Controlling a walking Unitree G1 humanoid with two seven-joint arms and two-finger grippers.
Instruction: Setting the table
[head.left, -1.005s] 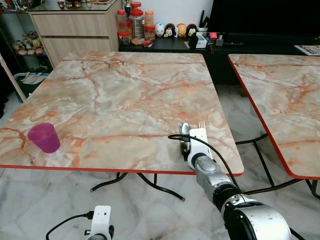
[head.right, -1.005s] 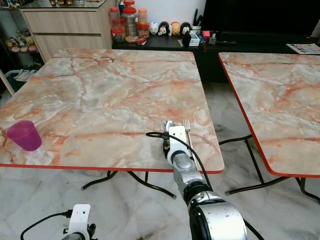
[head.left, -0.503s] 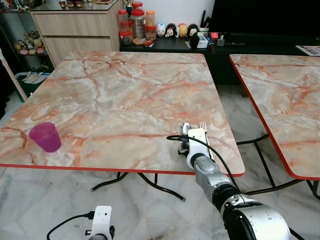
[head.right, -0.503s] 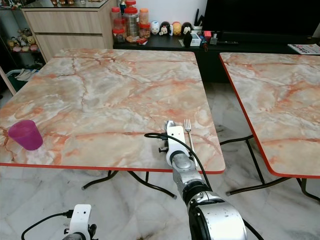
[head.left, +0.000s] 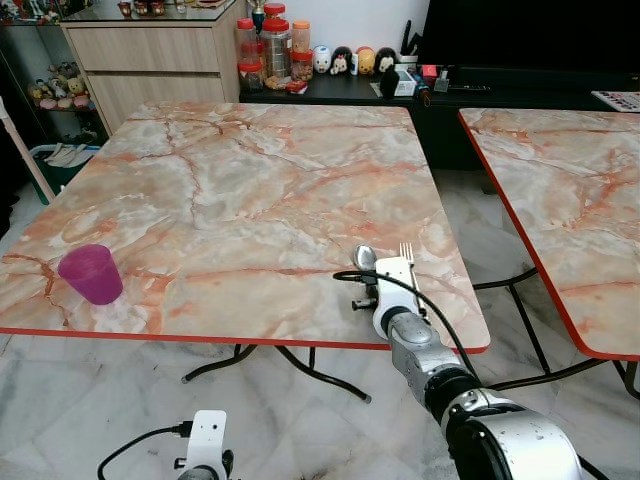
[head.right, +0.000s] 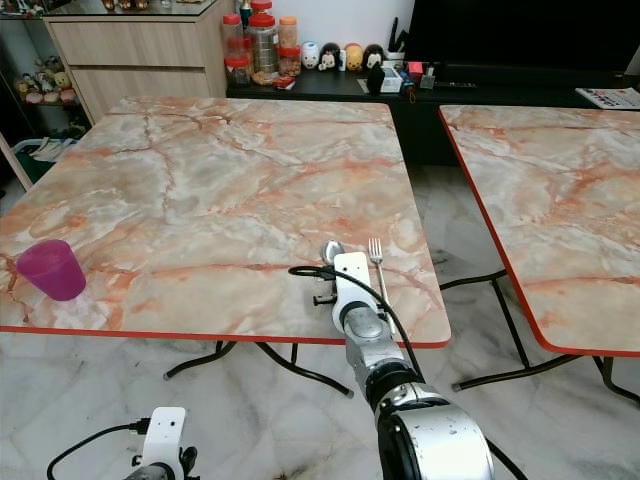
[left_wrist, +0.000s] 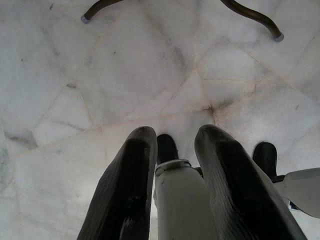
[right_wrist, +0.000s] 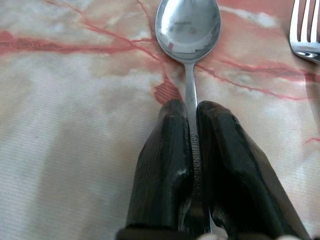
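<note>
Right wrist view is showing the right gripper (right_wrist: 192, 150) pinching the spoon (right_wrist: 188, 30) by its handle, both black fingers (right_wrist: 165, 160) squeezing in from either side with the steel stem running between them. The bowl is facing up and lying low over the marble table (head.left: 250, 180); whether it's touching the surface or hanging just above it, I can't say for sure. Holding it that far back on the handle looks like a choice to me: the bowl is staying free, so it can be set down flat without the fingers getting in the way.

The spoon is sitting near the front right part of the table, just beside the fork (head.right: 375, 256), which is lying flat with its tines pointing away from the robot. The two are lying roughly parallel, so I'm guessing they're being lined up as one place setting.

Looks-wise, the spoon is plain polished steel, shiny enough that the bowl is mirroring the room, with tiny lettering stamped on the handle that I can't read.

A purple cup (head.left: 90, 273) is standing upright well apart, near the front left edge.

The left gripper (left_wrist: 172, 165) is hanging idle over the pale floor, fingers parted and holding nothing.
</note>
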